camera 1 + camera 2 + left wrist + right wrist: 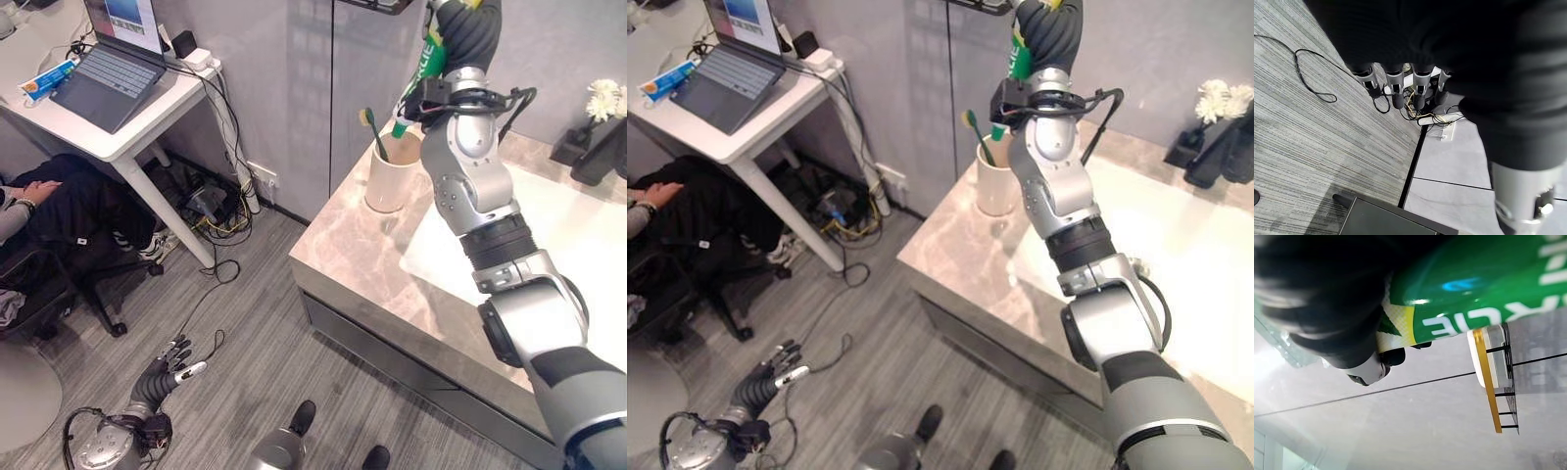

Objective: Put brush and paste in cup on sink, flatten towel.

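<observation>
Low on the left, over the grey striped floor, the left robot hand hangs with straight fingers, empty, near a white desk bearing a laptop. On the marbled tabletop stands the cream cup with the green-handled brush leaning inside. Above it the right robot hand, curled, grips the green paste, its lower end at the cup's mouth; the right wrist view shows a fingertip under the tube.
</observation>
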Controlling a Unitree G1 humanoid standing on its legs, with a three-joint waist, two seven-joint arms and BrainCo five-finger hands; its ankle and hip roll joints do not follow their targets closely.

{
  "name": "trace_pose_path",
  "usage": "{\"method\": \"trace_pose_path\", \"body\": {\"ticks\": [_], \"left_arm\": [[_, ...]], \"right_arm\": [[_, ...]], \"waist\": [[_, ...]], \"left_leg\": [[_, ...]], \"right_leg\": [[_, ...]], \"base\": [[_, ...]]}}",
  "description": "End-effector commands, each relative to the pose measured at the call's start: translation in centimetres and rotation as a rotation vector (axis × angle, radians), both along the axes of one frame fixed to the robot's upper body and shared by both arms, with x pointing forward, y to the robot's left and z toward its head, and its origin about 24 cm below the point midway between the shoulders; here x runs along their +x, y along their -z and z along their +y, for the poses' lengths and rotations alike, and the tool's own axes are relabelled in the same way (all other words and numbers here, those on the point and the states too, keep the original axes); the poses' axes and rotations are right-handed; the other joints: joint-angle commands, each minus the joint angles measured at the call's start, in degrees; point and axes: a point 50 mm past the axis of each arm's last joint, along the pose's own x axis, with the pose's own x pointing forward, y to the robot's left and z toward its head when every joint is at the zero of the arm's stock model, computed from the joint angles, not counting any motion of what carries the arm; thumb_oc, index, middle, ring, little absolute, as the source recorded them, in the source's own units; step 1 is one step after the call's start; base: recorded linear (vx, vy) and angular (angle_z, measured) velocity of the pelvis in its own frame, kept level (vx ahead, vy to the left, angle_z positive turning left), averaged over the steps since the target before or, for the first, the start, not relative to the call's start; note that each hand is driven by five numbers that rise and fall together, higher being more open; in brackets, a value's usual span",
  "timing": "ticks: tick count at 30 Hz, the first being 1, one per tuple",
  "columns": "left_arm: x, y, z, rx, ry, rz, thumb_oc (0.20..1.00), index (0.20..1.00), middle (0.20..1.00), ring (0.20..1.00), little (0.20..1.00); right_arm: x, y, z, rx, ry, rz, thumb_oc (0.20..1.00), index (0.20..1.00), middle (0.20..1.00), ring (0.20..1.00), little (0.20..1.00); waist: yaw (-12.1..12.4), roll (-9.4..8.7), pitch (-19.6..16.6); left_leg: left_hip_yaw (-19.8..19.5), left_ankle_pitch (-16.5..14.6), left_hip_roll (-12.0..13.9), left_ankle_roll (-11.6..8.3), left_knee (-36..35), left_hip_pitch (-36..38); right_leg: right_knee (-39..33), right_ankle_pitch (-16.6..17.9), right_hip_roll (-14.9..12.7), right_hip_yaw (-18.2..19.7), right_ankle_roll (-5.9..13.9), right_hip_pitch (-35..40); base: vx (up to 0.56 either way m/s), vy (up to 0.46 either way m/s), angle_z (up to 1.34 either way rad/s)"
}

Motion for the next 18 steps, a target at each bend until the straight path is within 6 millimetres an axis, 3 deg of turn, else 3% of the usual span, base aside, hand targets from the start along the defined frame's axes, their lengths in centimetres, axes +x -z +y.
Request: {"method": "trace_pose_path", "body": {"ticks": [1,18], "left_arm": [[-0.3,-0.5,0.3,0.076,0.065,0.0,1.0,1.0,1.0,1.0,1.0],[-0.5,0.3,0.1,0.074,0.051,0.018,1.0,1.0,1.0,1.0,1.0]], "right_arm": [[-3.0,-4.8,-0.6,-0.003,0.022,-0.259,0.2,0.2,0.2,0.2,0.2],[-1.9,-2.6,-1.0,-0.027,0.039,-0.176,0.2,0.2,0.2,0.2,0.2]], "waist": [[0.97,-2.93,-2.25],[1.48,-2.27,-1.86]], "left_leg": [[-0.02,1.78,-1.41,-0.18,0.2,-2.56],[-0.5,1.8,-2.31,0.18,0.2,-3.14]], "right_leg": [[0.54,1.06,-5.89,-1.01,6.12,8.09],[0.54,2.06,-6.48,-1.2,6.54,7.9]], "base": [[0.0,0.0,0.0],[0.0,0.001,0.01]]}}
